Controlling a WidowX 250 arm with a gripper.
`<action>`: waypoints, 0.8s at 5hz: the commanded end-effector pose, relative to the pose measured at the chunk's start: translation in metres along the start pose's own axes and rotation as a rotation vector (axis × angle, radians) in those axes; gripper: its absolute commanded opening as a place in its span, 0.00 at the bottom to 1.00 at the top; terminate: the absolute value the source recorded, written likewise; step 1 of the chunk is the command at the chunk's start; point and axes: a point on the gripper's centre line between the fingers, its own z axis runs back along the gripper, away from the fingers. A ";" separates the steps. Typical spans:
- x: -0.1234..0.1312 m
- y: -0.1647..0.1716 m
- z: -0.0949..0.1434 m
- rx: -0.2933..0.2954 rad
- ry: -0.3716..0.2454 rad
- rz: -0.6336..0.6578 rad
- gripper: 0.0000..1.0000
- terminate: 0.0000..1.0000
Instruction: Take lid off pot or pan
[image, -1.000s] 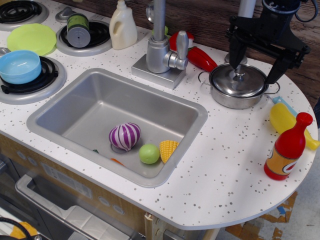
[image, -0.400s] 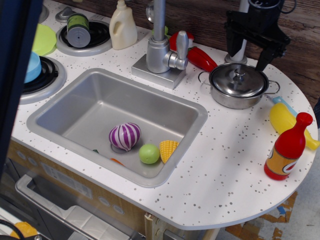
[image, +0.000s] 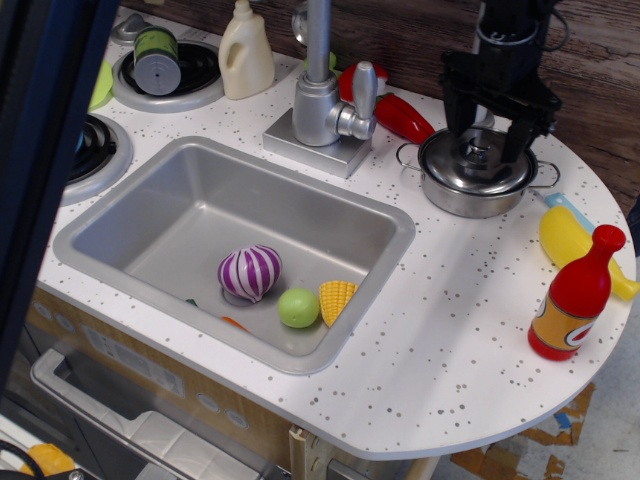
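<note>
While lid seated: the lid (image: 476, 160) rests on the pot (image: 474, 186), so removal is not yet done
Pot position: on the speckled counter (image: 440, 330), at the right rear, just beside the faucet base (image: 318, 140) and in front of the red utensil (image: 402, 116)
Gripper position: the gripper (image: 487, 148) hangs directly over the lid, its two black fingers (image: 455, 125) straddling the small knob (image: 479, 152)
Claw state: fingers apart, one on each side of the knob; contact with the knob cannot be confirmed
Task progress: approach and alignment appear complete; judged remaining are closing on the knob, lifting the lid clear, setting it aside
Change from earlier frames: the gripper was higher and behind the pot, with the same finger spread; it has since come down and centred over the knob
Unchanged items: pot and lid sit in the same place; the ketchup bottle (image: 572, 296) and the sink (image: 160, 215) contents have not moved
View obstruction: a dark blue band (image: 45, 150) now covers more of the left edge, hiding the burners there
</note>
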 end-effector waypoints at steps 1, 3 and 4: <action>0.014 0.010 0.014 -0.002 -0.054 -0.009 0.00 0.00; 0.015 0.005 0.021 0.014 -0.042 0.010 0.00 0.00; 0.017 0.000 0.033 0.029 -0.026 0.017 0.00 0.00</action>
